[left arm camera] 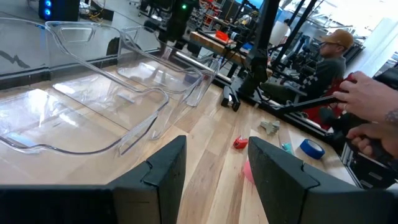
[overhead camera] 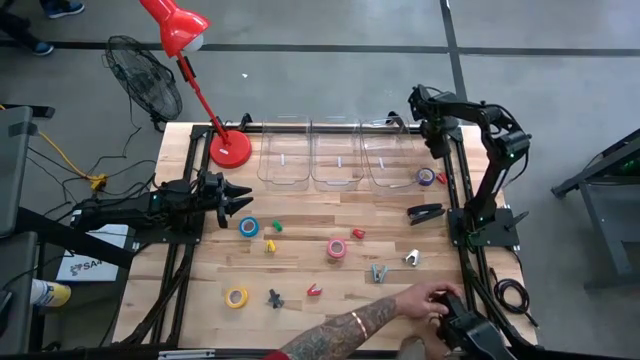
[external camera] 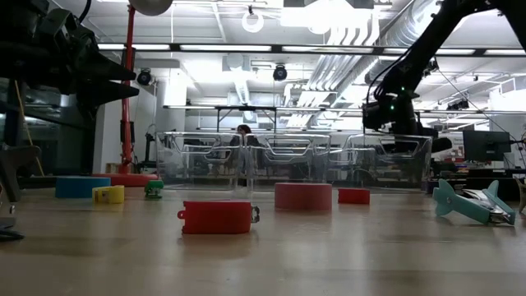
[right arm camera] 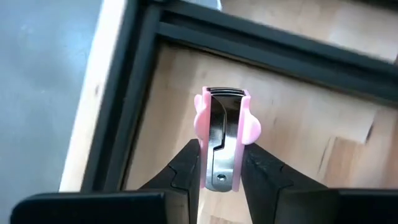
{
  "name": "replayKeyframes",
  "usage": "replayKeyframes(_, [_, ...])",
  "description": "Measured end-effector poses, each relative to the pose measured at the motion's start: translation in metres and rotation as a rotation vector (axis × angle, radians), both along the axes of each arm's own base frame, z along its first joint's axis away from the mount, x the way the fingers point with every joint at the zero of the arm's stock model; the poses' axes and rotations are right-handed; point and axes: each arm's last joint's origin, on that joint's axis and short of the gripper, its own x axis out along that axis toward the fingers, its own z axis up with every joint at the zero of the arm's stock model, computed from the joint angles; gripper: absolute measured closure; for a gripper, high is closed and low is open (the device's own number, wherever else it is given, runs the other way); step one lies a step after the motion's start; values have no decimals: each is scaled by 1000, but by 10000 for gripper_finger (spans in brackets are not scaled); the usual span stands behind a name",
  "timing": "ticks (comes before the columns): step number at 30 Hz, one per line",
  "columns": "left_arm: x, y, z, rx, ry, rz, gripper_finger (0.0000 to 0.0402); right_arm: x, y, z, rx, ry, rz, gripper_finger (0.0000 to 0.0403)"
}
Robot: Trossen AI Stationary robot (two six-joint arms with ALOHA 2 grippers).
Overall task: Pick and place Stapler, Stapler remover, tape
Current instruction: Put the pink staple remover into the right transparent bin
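Right claw (right arm camera: 222, 163) is clamped on a pink staple remover (right arm camera: 222, 138), fingers pinching its sides, held up over the far right edge of the bench (overhead camera: 300, 290), just beside the rightmost of three clear bins (overhead camera: 392, 158). That bin has a purple tape roll (overhead camera: 425, 176) just outside it.

Left claw (overhead camera: 240, 197) hangs over the left side of the bench with its fingers apart and nothing between them, pointing toward the bins, right next to a blue tape roll (overhead camera: 248, 226).

Rest of the stuff is scattered on the bench:
- pink tape roll (overhead camera: 337, 248) roughly in the middle, yellow roll (overhead camera: 236, 297) near the front left
- black stapler (overhead camera: 424, 211) on the right, close to the right arm's base
- little staple removers all over: green (overhead camera: 276, 226), yellow (overhead camera: 269, 245), red (overhead camera: 357, 233), another red (overhead camera: 314, 290), dark one (overhead camera: 274, 297), teal one (overhead camera: 377, 272), white one (overhead camera: 412, 258)

Red lamp (overhead camera: 229, 148) stands at the far left corner. A person's hand (overhead camera: 425, 298) with a tattooed forearm reaches in at the front right edge, resting on some dark gear there.
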Motion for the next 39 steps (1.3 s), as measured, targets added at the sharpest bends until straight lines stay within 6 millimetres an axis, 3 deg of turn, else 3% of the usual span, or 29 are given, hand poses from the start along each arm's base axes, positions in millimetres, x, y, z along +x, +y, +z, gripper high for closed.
replayKeyframes(10, [0, 0, 0, 0, 0, 0, 231, 2, 3, 29, -84, 54, 276, 325])
replayKeyframes(18, [0, 0, 0, 0, 0, 0, 231, 14, 10, 57, -175, 100, 606, 325])
replayKeyframes(28, [0, 0, 0, 0, 1, 0, 231, 35, 34, 99, -319, 82, 1021, 325])
replayKeyframes(39, [0, 0, 0, 0, 2, 0, 231, 70, 47, 102, -278, -66, 1334, 323])
